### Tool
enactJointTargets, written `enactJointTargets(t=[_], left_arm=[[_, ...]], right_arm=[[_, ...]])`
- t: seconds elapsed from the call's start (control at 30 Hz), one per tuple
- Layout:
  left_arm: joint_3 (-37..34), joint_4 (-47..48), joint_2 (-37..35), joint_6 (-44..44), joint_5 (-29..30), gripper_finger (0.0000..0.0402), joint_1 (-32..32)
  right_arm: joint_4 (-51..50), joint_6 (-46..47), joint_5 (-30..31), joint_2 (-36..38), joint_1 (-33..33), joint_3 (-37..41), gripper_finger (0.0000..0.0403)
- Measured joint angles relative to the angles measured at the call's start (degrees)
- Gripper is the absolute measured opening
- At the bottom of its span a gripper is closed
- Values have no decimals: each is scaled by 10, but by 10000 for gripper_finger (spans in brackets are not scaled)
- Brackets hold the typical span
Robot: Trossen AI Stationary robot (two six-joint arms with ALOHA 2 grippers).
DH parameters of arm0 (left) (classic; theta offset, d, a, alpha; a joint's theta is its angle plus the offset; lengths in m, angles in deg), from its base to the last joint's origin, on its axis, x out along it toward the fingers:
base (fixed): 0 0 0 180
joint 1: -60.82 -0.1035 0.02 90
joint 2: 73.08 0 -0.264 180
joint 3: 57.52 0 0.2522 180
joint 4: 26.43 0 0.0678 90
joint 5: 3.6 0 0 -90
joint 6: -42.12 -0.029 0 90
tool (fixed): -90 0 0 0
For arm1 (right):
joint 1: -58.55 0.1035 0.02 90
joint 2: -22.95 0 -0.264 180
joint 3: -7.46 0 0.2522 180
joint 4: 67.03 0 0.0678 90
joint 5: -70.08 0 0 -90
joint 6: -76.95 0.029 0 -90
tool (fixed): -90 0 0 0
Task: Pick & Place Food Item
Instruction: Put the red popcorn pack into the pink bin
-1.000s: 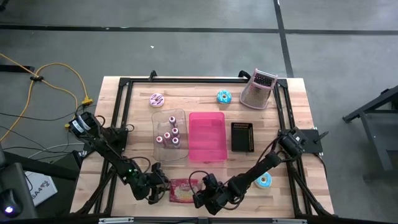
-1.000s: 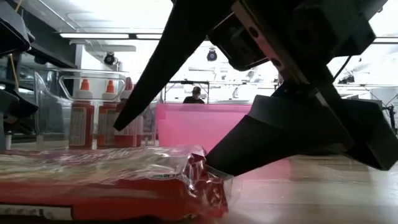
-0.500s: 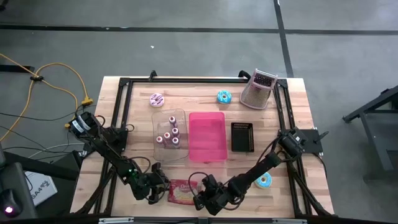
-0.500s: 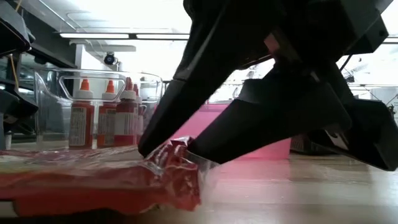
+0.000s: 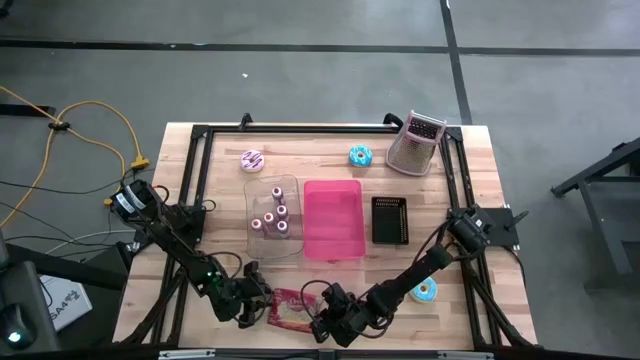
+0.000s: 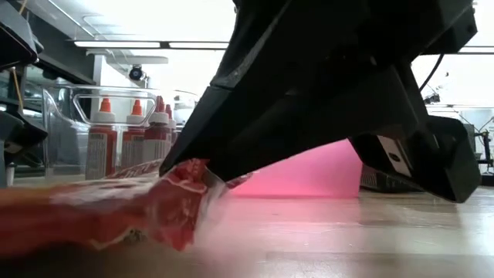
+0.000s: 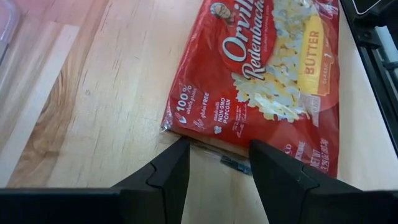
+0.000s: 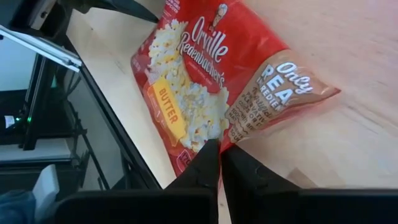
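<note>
Since the earlier frame the right gripper (image 8: 219,163) has pinched shut on the popcorn bag (image 8: 211,87), tipping its edge up. Lift slowly so the thin edge doesn't slip; the left gripper (image 7: 214,165) waits open beside it.

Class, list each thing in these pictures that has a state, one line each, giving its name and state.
Popcorn bag: sealed, one edge pinched and lifted off the table.
Right gripper: shut on the bag's edge.
Left gripper: open, at the bag's other end, not gripping.
Pink bin: upright, empty.
Clear bin: upright, holds bottles.
</note>
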Motion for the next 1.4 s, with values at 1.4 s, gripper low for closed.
enactJointTargets(t=[1.4], left_arm=[[0,-10,-19,-46,0,161,0]], right_arm=[[-91,-75,95,124,34,-1,2]])
